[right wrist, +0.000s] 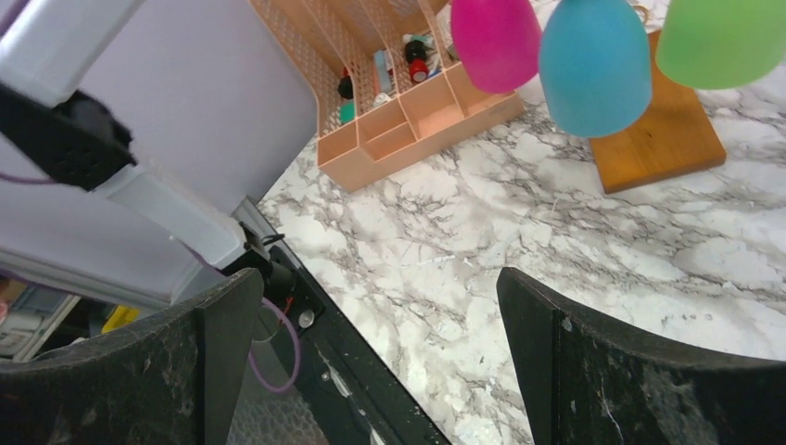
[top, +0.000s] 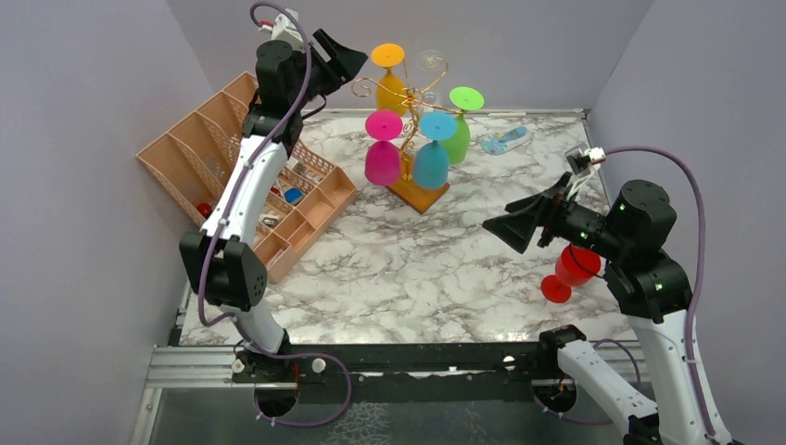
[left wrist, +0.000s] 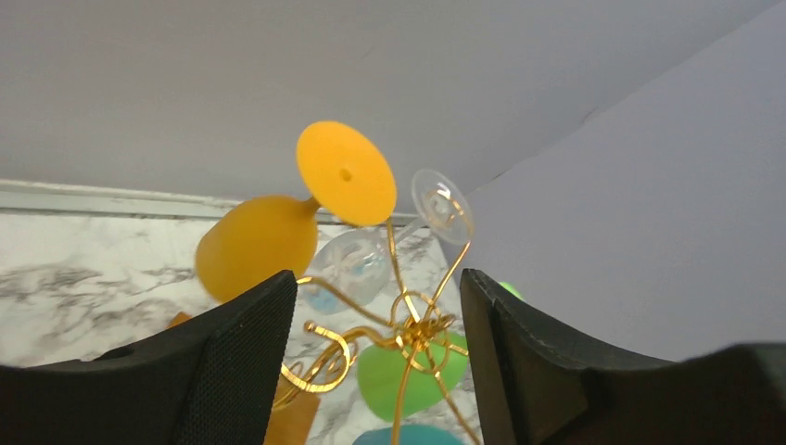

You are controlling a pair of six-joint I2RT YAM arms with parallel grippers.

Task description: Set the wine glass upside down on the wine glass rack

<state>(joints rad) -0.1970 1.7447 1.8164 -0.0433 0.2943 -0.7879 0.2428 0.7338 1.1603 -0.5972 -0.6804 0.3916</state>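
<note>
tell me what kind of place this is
Probably a robot lab test cell: plain grey walls box in a marble-patterned tabletop, with two black-and-white robot arms bolted to a metal rail at its edge.

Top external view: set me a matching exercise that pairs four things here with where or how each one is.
Things:
1. red wine glass
2. pink wine glass
3. peach organiser
4. left gripper

Places or states:
A. open, raised beside the top of the wine glass rack
B. on the table at the right, off the rack
C. hanging upside down on the rack
D. along the table's left side

Pairs: 1-B, 2-C, 3-D, 4-A
</note>
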